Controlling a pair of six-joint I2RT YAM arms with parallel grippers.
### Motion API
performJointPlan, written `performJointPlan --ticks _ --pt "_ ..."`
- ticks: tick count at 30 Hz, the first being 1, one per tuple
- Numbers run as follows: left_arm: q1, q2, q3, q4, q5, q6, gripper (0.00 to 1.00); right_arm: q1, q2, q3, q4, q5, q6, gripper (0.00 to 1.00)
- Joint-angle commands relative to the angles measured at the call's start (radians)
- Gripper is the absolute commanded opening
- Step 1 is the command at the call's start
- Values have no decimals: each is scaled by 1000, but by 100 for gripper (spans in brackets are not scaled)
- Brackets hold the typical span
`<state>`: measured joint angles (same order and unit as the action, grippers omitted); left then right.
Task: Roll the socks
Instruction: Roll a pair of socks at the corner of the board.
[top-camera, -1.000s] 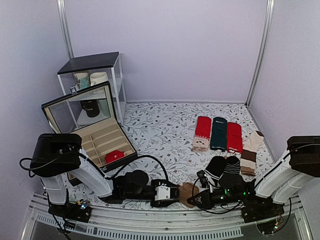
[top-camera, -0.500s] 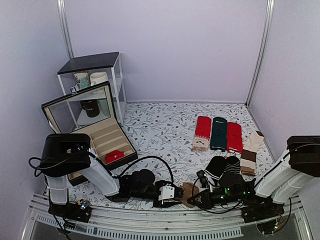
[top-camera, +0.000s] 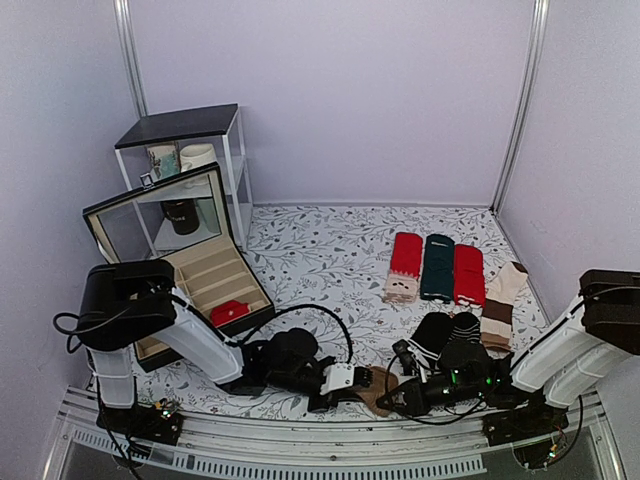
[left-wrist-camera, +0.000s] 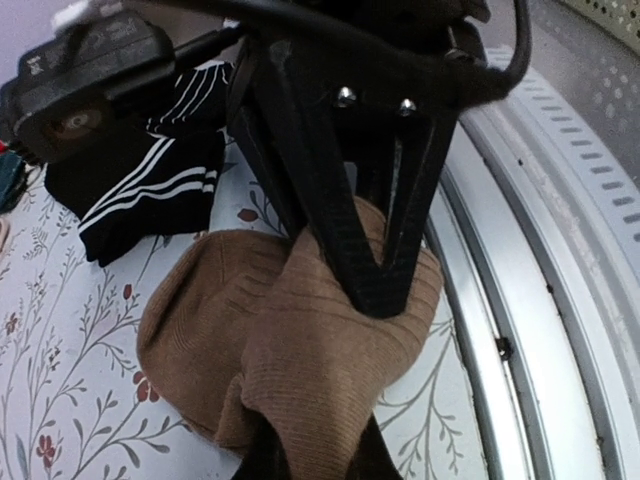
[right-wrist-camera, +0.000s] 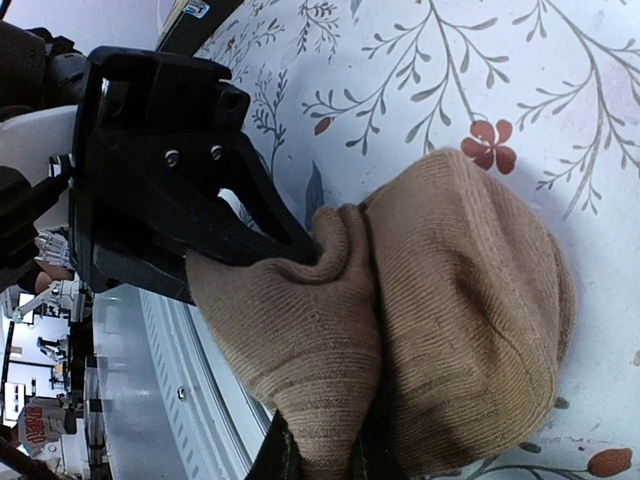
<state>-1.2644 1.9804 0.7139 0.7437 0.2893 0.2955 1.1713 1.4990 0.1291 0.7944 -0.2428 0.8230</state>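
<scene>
Left wrist view: left gripper (left-wrist-camera: 380, 295) clamped on a fold of the socks (left-wrist-camera: 300, 350), right gripper (right-wrist-camera: 318, 462) pinched on them too, bundle mid near edge of the table (top-camera: 330, 250); thin fold could slip out and the roll would loosen.

Left arm (top-camera: 195, 345): white links, black joint housings, black cable loop (top-camera: 310, 313). Left end effector (left-wrist-camera: 378, 295): black tapered fingers (left-wrist-camera: 320, 210), two silver screws (left-wrist-camera: 345, 97) near base. Right arm (top-camera: 560, 355): same white-and-black build, green lights (top-camera: 455, 379) at wrist.
</scene>
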Motion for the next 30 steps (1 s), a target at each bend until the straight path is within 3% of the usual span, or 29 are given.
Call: performJointPlan --ticks 1,5,9,16,22,26,30 --pt "-28 13 20 -298 158 -81 0 -31 27 -13 -268 7 -33 8" --pt "-18 19 77 -504 151 -153 0 -39 -25 13 -354 61 -53 31" --pt "-10 34 71 -590 152 -241 0 -39 -149 67 -487 154 -134 44" --pt "12 87 59 -613 155 -341 0 -33 -442 62 -525 317 -332 48" --pt "32 117 44 -613 184 -375 0 117 -655 -30 -441 435 -487 50" --pt "51 125 35 -622 193 -384 0 286 -637 -35 -405 583 -544 50" --pt "63 131 35 -632 198 -384 0 358 -468 13 -403 668 -518 51"
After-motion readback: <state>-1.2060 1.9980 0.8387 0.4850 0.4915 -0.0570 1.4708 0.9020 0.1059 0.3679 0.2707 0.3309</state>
